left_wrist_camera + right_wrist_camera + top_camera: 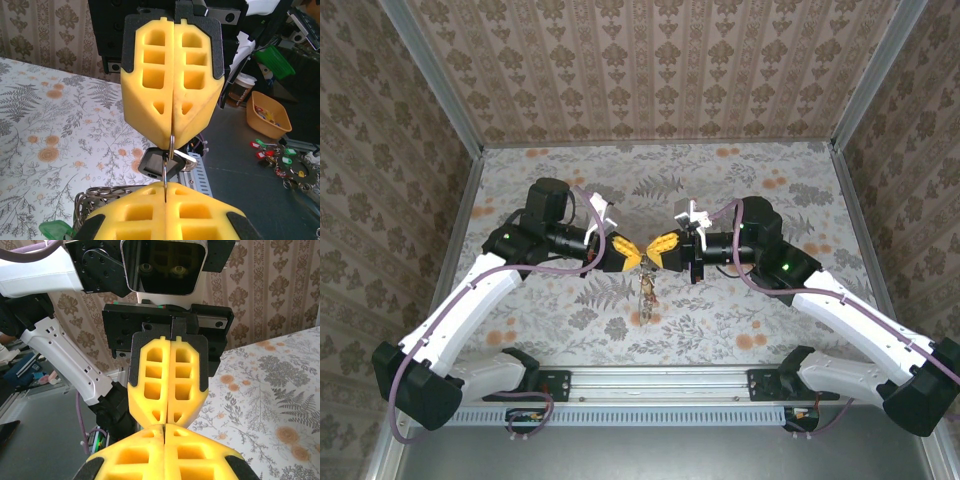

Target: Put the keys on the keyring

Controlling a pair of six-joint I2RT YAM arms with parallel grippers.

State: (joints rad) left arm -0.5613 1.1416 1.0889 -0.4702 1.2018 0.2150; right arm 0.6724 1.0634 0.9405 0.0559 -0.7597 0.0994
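Threading step: left gripper [636,256] and right gripper [656,250], tip to tip, both pinch the keyring [171,144], keys [647,290] hanging below; next probably needs spreading its coil

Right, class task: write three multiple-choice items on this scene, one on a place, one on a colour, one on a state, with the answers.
1. Where do the keys hang?
A) below where the left gripper and right gripper meet
B) at the table's far right corner
C) on an arm's base

2. What colour are the fingers?
A) blue
B) yellow
C) white

3. How do the left gripper's jaws stand?
A) wide open
B) half open
C) shut

Answers:
1 A, the keys dangle under the touching tips in the top view.
2 B, both pairs are yellow foam.
3 C, they press together on the thin ring with no gap.
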